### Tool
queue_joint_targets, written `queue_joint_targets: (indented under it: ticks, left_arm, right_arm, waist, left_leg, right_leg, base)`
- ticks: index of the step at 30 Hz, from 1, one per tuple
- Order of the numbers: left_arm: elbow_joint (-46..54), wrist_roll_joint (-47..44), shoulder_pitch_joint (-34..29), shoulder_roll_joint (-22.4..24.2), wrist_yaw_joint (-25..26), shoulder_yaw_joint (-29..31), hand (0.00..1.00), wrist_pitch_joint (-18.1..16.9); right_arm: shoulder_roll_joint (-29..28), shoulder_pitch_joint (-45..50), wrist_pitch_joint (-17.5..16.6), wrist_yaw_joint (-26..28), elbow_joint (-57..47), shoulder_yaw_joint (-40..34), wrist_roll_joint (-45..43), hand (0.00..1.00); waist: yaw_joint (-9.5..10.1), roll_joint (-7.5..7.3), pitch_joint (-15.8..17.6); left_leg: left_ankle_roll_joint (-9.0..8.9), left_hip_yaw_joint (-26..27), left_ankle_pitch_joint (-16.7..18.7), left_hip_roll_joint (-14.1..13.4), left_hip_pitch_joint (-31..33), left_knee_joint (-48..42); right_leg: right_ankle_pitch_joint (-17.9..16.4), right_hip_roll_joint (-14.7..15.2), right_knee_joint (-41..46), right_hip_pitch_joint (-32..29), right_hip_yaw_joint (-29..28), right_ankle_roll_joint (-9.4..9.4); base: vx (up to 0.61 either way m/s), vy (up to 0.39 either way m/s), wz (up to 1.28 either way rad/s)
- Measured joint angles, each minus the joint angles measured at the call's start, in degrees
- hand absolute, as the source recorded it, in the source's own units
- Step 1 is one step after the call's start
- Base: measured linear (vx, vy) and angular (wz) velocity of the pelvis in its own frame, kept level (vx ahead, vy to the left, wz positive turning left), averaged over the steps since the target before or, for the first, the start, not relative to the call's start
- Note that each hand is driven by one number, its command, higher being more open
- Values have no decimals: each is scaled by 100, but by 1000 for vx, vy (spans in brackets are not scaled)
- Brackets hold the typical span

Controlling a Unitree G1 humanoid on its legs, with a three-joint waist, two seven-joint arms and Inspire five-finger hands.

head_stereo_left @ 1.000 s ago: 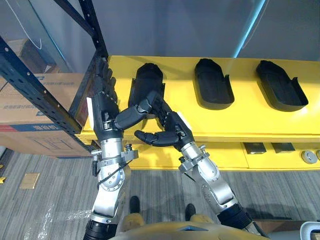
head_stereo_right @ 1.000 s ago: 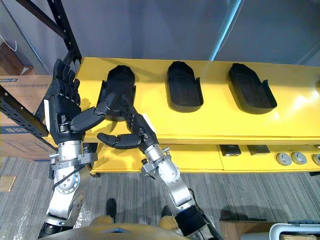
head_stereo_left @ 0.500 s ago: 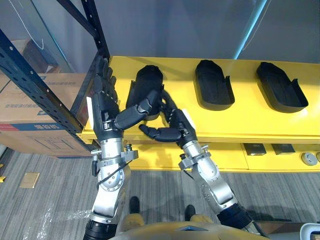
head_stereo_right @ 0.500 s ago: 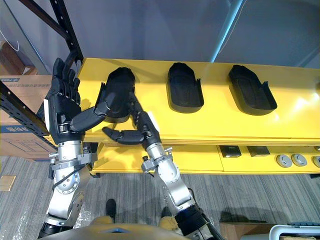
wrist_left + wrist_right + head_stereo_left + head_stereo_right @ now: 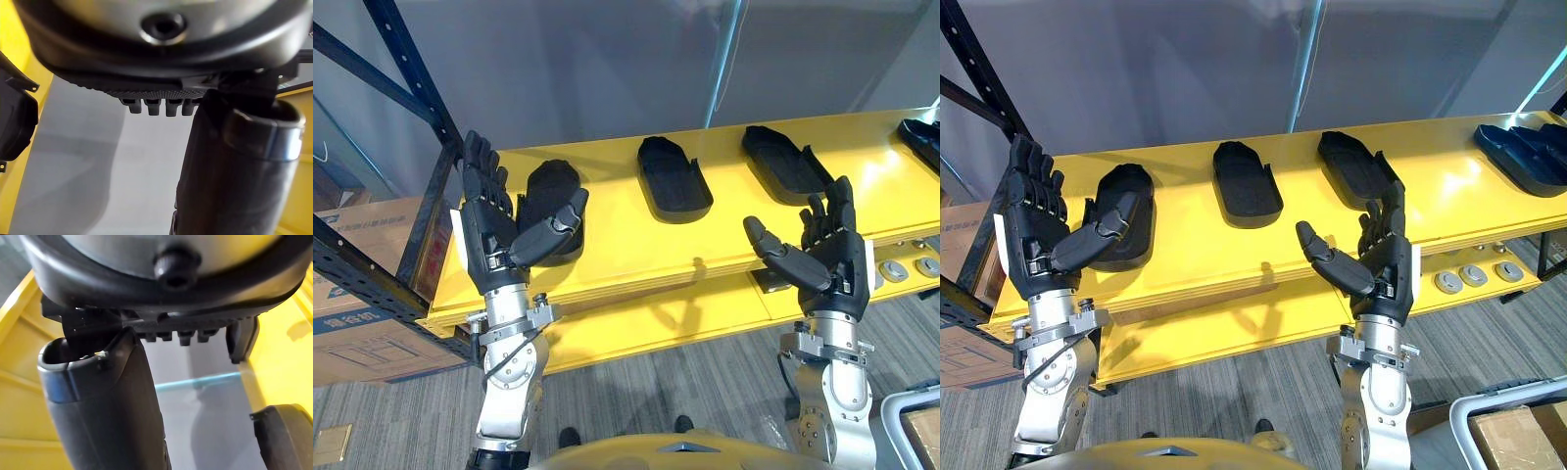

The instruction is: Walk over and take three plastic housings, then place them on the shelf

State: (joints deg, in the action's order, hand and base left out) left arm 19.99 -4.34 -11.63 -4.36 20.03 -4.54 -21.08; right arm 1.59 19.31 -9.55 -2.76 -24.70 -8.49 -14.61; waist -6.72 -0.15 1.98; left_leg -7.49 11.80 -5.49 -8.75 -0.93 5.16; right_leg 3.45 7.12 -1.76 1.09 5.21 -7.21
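Currently: left hand [image 5: 494, 230] raised at the left end of the yellow surface [image 5: 617, 245], fingers straight and spread, empty. Right hand [image 5: 827, 264] raised off the near edge, fingers straight, thumb out, empty. Three black plastic housings lie in a spaced row toward the far edge: left housing [image 5: 548, 186], middle housing [image 5: 674, 181], right housing [image 5: 783, 164].

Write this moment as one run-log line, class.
left hand: open, empty | right hand: open, empty | left housing, middle housing, right housing: in a row on yellow shelf
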Motion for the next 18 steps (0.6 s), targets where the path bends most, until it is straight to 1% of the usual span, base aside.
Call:
queue_joint_targets:
  ticks: [3, 6, 7, 9, 10, 12, 14, 15, 16, 18]
  left_arm:
    - [0, -22, -34, 1, -14, 7, 100, 0]
    - [1, -231, -161, 9, -111, 97, 100, 4]
    - [2, -267, -265, 13, -161, 156, 100, 27]
    - [24, -452, -441, 75, -297, 313, 100, 121]
    - [23, -563, -547, 154, -369, 417, 100, 227]
    - [24, -725, -771, 225, -497, 564, 100, 363]
    - [24, -876, -928, 233, -545, 660, 100, 490]
    - [24, -876, -926, 238, -531, 673, 100, 524]
    - [33, -876, -926, 244, -517, 683, 100, 523]
    - [96, -875, -924, 265, -522, 691, 100, 523]
  right_arm:
    - [0, -2, 0, 0, 0, 2, -21, 100]
    - [0, -15, -3, 1, 1, 4, -83, 100]
    - [0, -26, -39, -2, 1, 5, -244, 100]
    - [0, -83, -163, -5, 2, 21, -423, 100]
    - [-7, -119, -248, -7, 2, 24, -502, 100]
    - [-15, -175, -378, -8, 56, 121, -615, 100]
    - [-29, -268, -501, -8, 231, 233, -648, 100]
    - [-29, -270, -513, -7, 302, 248, -635, 100]
    - [-30, -296, -536, -5, 432, 342, -618, 100]
    - [-31, -351, -543, -5, 621, 496, -600, 100]
  waist:
    - [18, 4, 7]
    - [23, 36, 61]
    - [44, 57, 106]
    - [111, 95, 240]
    - [175, 127, 325]
    - [193, 167, 395]
    - [257, 177, 467]
    - [324, 175, 473]
    - [405, 165, 483]
    - [487, 156, 497]
  left_leg:
    - [-19, -7, -15, 0, 4, -1]
    - [-16, -87, -31, 0, 32, -2]
    - [-7, -125, -37, 0, 45, -2]
    - [9, -173, -44, 1, 52, -2]
    - [16, -210, -54, 3, 68, -2]
    - [25, -312, -82, 7, 156, -3]
    - [15, -424, -122, 12, 213, -3]
    - [15, -467, -140, 15, 248, -4]
    - [15, -511, -176, 20, 260, -5]
    - [36, -594, -197, 35, 264, -8]
  right_leg:
    - [12, 0, 8, -1, 1, 16]
    - [-1, 0, 57, -8, 43, 23]
    - [-32, 1, 73, -3, 84, -5]
    - [-59, 1, 86, 5, 114, -8]
    - [-61, 3, 91, 7, 153, -7]
    - [-74, 11, 92, 4, 286, 7]
    - [-86, 8, 85, 6, 406, 25]
    - [-86, 7, 76, 3, 449, 28]
    - [-92, 7, 74, 18, 493, 35]
    - [-112, 13, 76, 69, 578, 66]
  base:
    - [0, 0, 1]
    - [0, 0, 12]
    - [-11, 0, 13]
    - [-35, 0, 12]
    - [-41, 0, 12]
    - [-27, -3, 30]
    - [-1, -8, 32]
    - [11, -9, 24]
    - [16, -11, 19]
    - [28, -13, 23]
